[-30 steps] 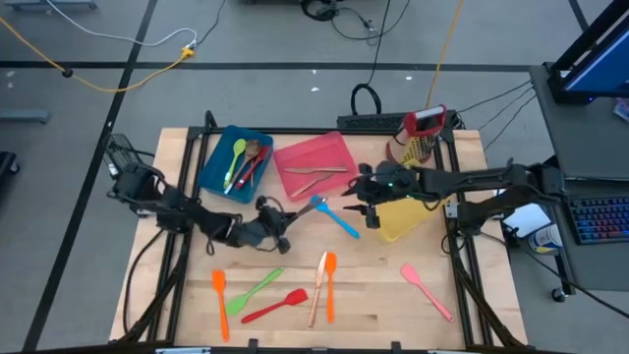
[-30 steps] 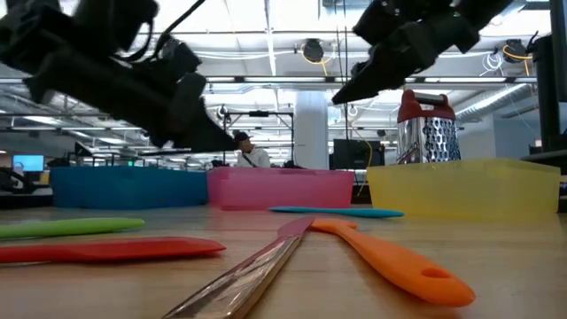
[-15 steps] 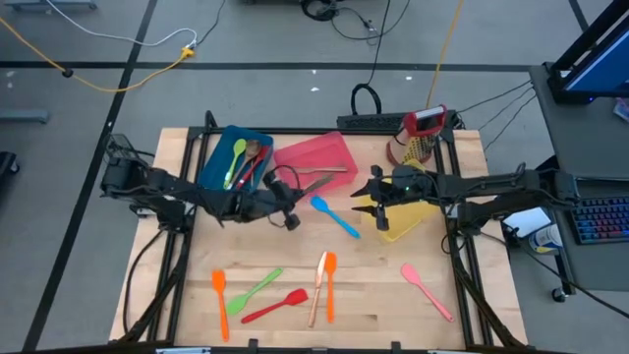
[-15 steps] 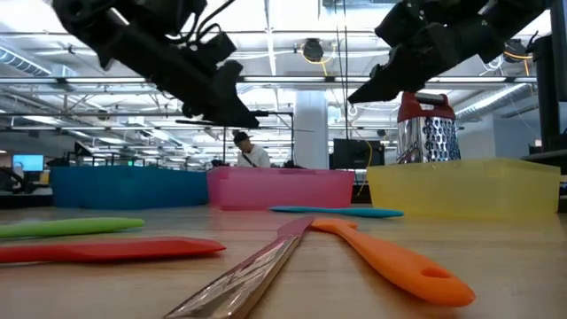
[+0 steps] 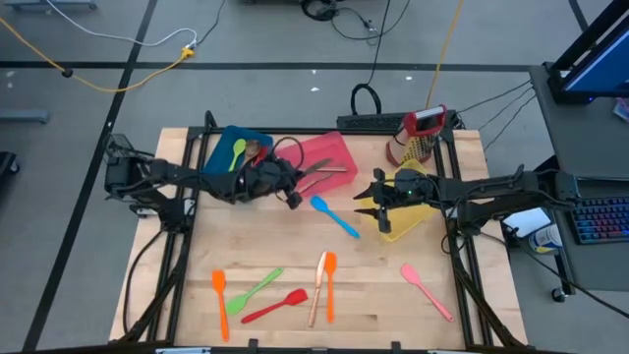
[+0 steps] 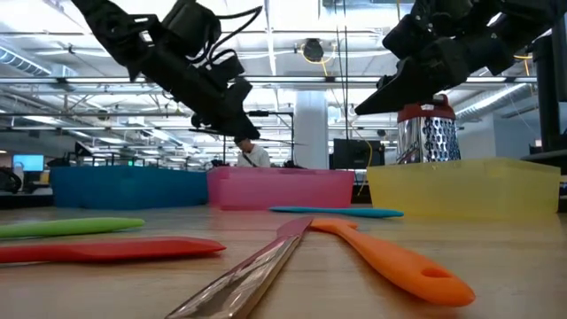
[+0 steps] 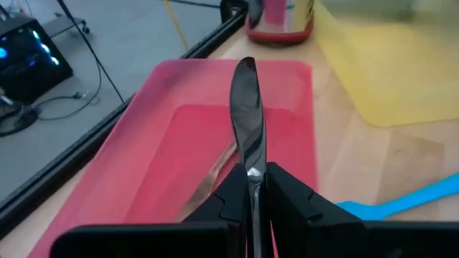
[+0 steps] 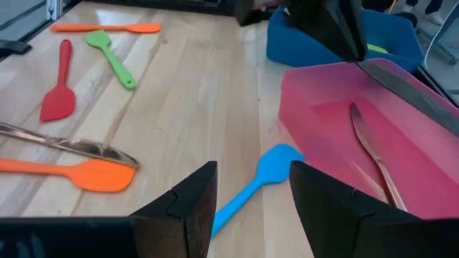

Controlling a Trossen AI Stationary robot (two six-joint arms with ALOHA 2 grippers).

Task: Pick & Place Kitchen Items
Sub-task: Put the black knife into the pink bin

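From above, the left gripper hangs at the near edge of the pink bin, clamped on a knife that reaches out over the bin. The right gripper waits with fingers spread beside the yellow bin, near the blue spatula. More utensils lie at the table's front; others sit in the blue bin.

At table height, the left gripper holds the knife level above the pink bin; the grater stands behind the yellow bin.

The left wrist shows the knife pinched between both fingers, over the bin, which holds another piece of cutlery.

The right wrist shows its fingers apart above the blue spatula.
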